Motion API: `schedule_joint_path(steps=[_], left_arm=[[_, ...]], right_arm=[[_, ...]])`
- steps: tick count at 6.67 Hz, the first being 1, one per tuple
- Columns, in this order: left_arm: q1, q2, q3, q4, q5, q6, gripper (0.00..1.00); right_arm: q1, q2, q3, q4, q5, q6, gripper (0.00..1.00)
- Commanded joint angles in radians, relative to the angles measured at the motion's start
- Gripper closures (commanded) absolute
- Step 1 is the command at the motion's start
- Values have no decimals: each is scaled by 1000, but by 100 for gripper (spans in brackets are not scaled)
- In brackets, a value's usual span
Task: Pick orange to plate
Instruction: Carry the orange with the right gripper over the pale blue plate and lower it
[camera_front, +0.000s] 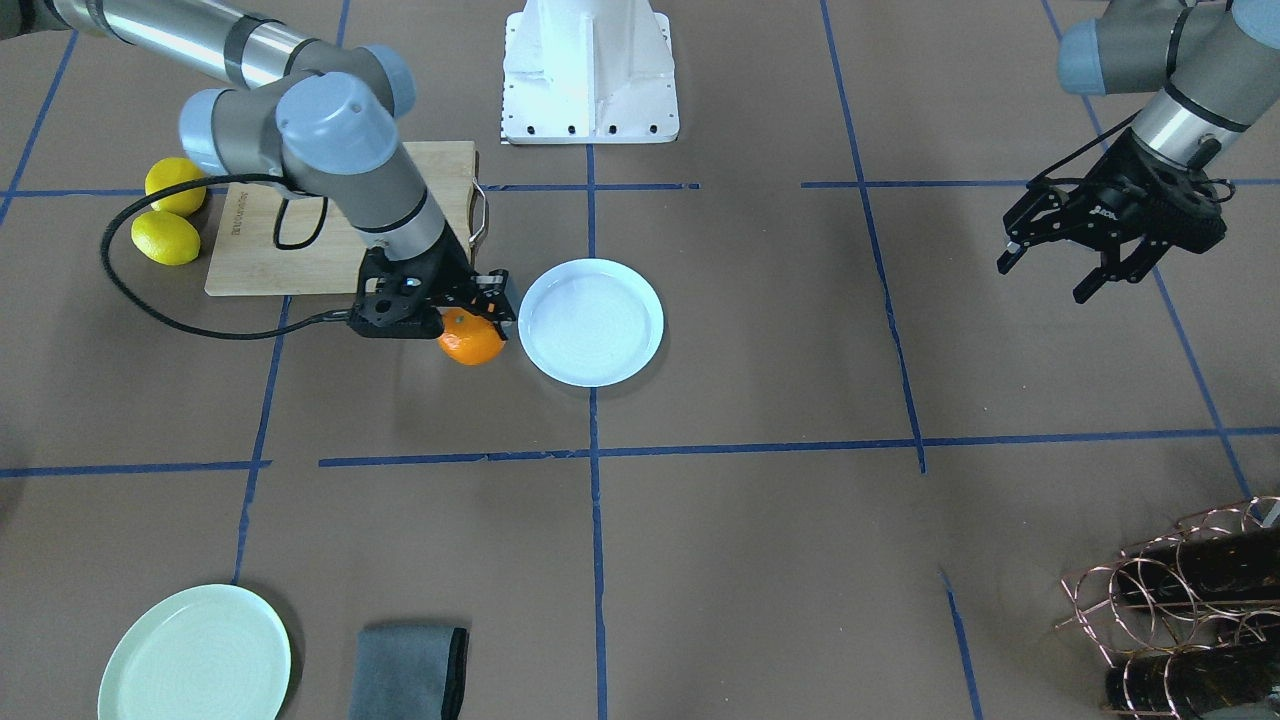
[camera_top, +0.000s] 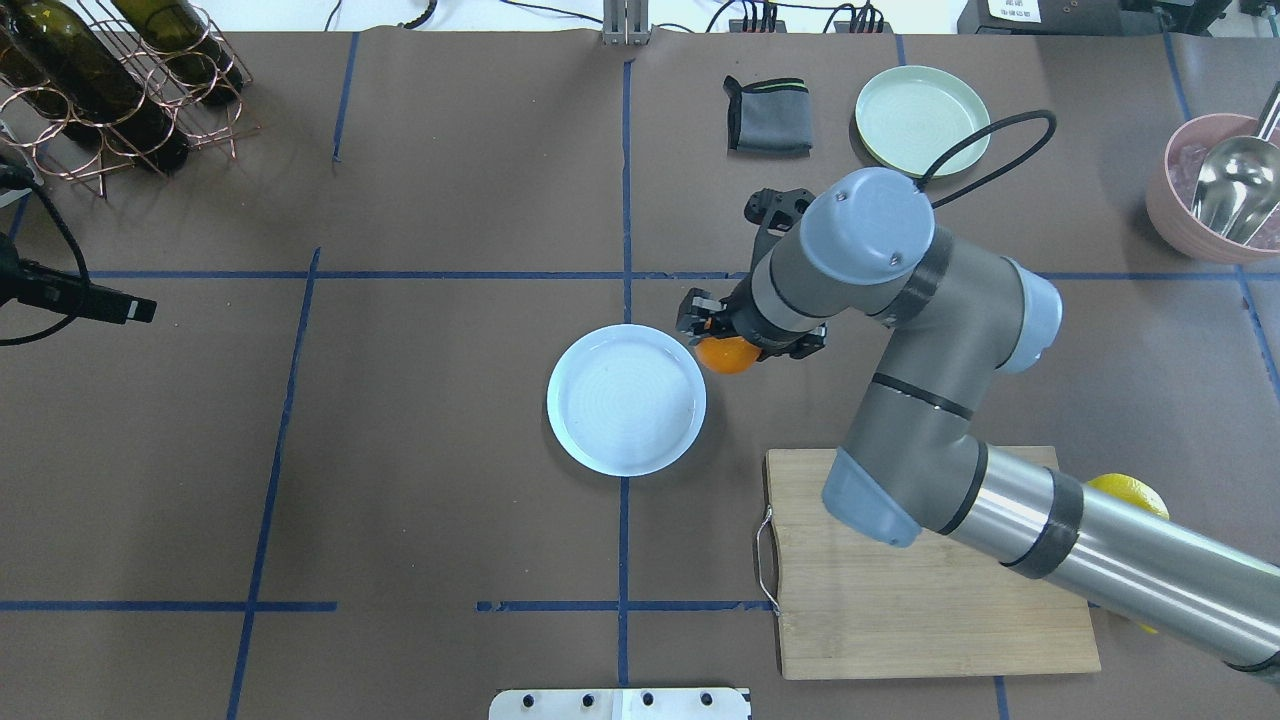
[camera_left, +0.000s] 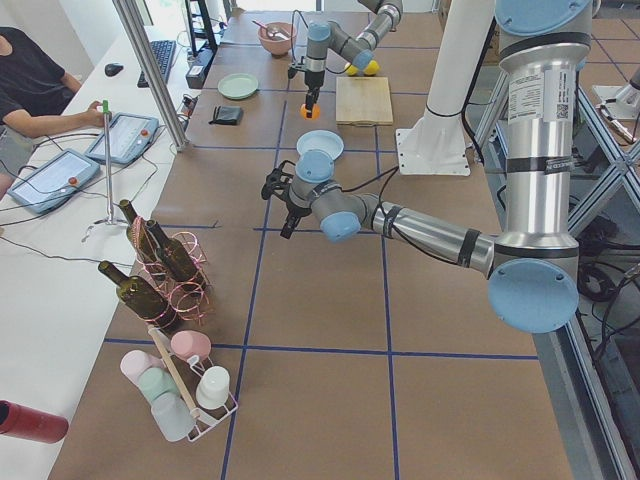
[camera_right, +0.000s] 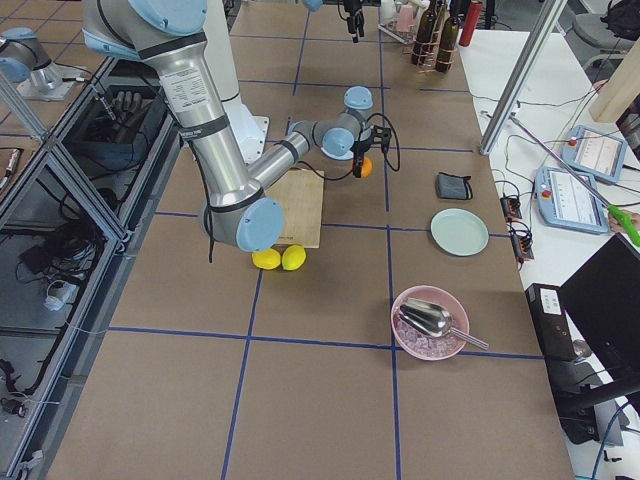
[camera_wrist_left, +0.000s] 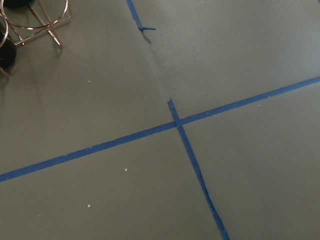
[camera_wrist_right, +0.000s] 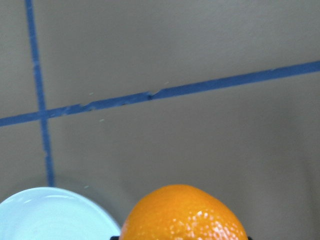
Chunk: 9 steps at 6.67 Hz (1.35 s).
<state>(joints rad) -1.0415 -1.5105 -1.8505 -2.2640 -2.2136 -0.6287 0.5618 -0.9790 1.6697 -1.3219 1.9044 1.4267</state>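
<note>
Right end effector (camera_front: 472, 322) clamped, left end effector (camera_front: 1045, 280) spread

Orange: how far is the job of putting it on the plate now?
Done: the right gripper is shut on the orange. In hand: the orange is held beside the plate, not over it. To do: move it over the empty plate and release. The left gripper hangs open, far away.

Either side of the white base pedestal (camera_front: 590, 70), the right arm (camera_front: 330, 150) and left arm (camera_front: 1190, 115) look alike: silvery tubes with black bands, grey joint housings, and pale blue round caps (camera_top: 865, 225). The right gripper (camera_front: 472, 322) and left gripper (camera_front: 1045, 280) are black and two-fingered. A black cable (camera_front: 150, 300) loops off the right arm. Small white lettering marks the left gripper.
</note>
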Motion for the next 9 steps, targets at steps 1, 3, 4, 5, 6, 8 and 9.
schedule_joint_path(steps=[1,3,4,5,6,8,9], left_arm=[[-15,3,30,-2,-28,-9,0],[-18,4,37,3,-29,-11,0],[-18,6,37,3,-29,-11,0],[-18,6,37,0,-32,-11,0],[-18,4,37,0,-32,-12,0],[-18,4,37,-2,-38,-13,0],[-18,4,37,-2,-37,-13,0]], right_arm=[[-118,90,-80,0,-138,72,100],[-132,150,-169,1,-171,74,100],[-138,155,-177,0,-183,72,100],[-141,172,-203,-2,-205,70,100],[-145,177,-215,-2,-205,69,97],[-154,175,-216,-5,-214,60,0],[-152,172,-193,-8,-208,48,0]])
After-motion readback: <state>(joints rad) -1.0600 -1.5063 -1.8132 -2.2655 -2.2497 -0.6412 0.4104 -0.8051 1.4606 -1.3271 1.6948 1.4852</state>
